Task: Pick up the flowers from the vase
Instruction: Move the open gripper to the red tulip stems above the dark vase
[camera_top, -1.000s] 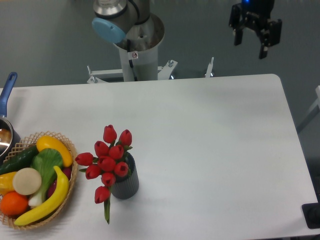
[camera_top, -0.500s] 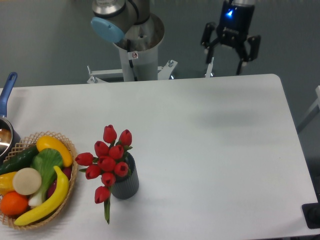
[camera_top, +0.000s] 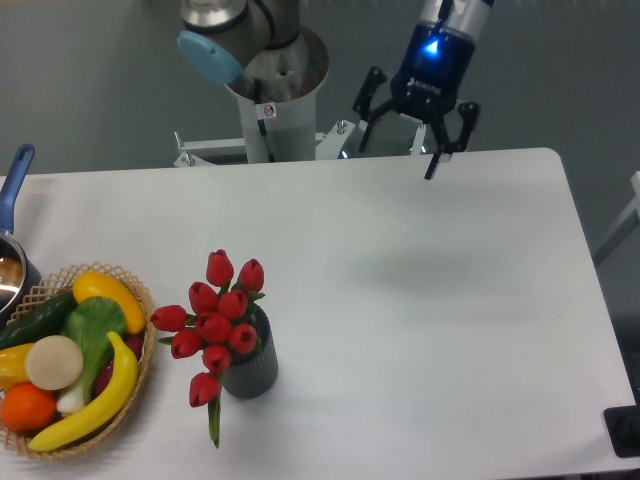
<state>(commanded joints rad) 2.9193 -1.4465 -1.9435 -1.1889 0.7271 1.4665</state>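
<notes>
Woven wicker forms the basket (camera_top: 140, 375) at the near left edge of the white desk (camera_top: 420, 330), and it is piled with produce: a long yellow banana (camera_top: 100, 395) along its near side, an orange (camera_top: 25, 407) at the near left, a pale round slice (camera_top: 53, 362) on top, a green leafy vegetable (camera_top: 92, 335), a dark green cucumber (camera_top: 38, 320) and a yellow pepper (camera_top: 105, 293) toward the back.

Just beside the basket on its right stands the vase (camera_top: 250, 365), small, dark grey and ribbed, upright on the desk. The flowers (camera_top: 215, 325) sit in it: a bunch of red tulip buds spreading wider than the vase, mostly leaning to its left and upward, with one bud drooping low at the near side and a green leaf (camera_top: 214, 422) hanging down to the desk surface.

Farther back at the left edge, part of a pot with a blue handle (camera_top: 15, 185) shows.

Beyond the far edge of the desk stands the arm's pale grey base column (camera_top: 275, 105) with a light blue cap on the joint above it. To its right, the end effector (camera_top: 400, 138) hangs above the far part of the desk, well apart from the flowers. Its black fingers (camera_top: 436, 155) are spread wide with nothing between them, and a blue light glows on its body. A faint shadow lies on the desk below it.
</notes>
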